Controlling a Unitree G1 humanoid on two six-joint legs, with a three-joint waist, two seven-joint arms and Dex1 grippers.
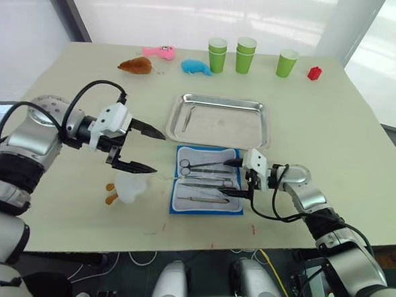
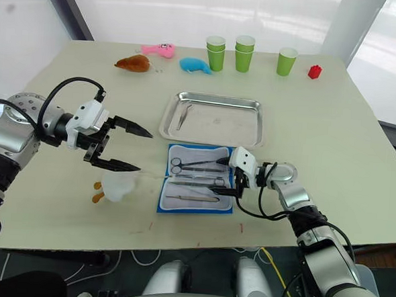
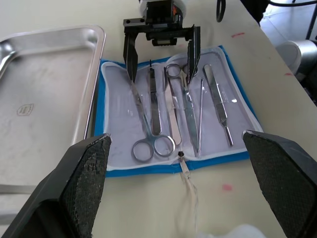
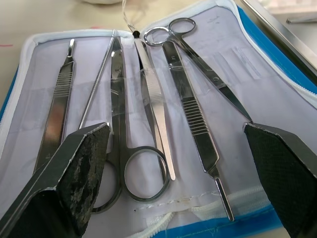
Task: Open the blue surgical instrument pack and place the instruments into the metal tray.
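Pale cream tabletop (image 1: 333, 130) carried everything, and the shallow shiny steel tray (image 1: 219, 120) with its raised rim lay at its middle, holding one slim silver tool (image 1: 189, 118) near its left end. Just in front of the tray, nearly touching its near rim, the flat blue fabric instrument pack (image 1: 207, 180) lay unfolded, its pale lining up and the rest of the silver instruments (image 4: 148, 94) lying side by side in it: ring-handled scissors (image 4: 203, 69), a second ring-handled pair (image 4: 121, 144), flat-handled tools and a thin probe (image 4: 96, 79).

The step in hand appeared to be lifting another instrument from the pack. To do it well, the right gripper (image 1: 231, 177) would probably need to narrow onto one tool alone, pinch it across its shaft clear of its neighbours, free it from any retaining strip in the lining, raise it and carry it over the rim before letting go.

The right forearm reached in low from the right edge of the pack, wrist roughly level, its gripper spread wide with the two black fingers straddling the instruments' tips and nothing between them. The left arm was bent at the elbow to the left of the pack, its gripper (image 1: 147, 150) raised above the tabletop, released and empty, pointing toward the pack. A small white plush toy with orange feet (image 1: 125, 188) lay beneath it.
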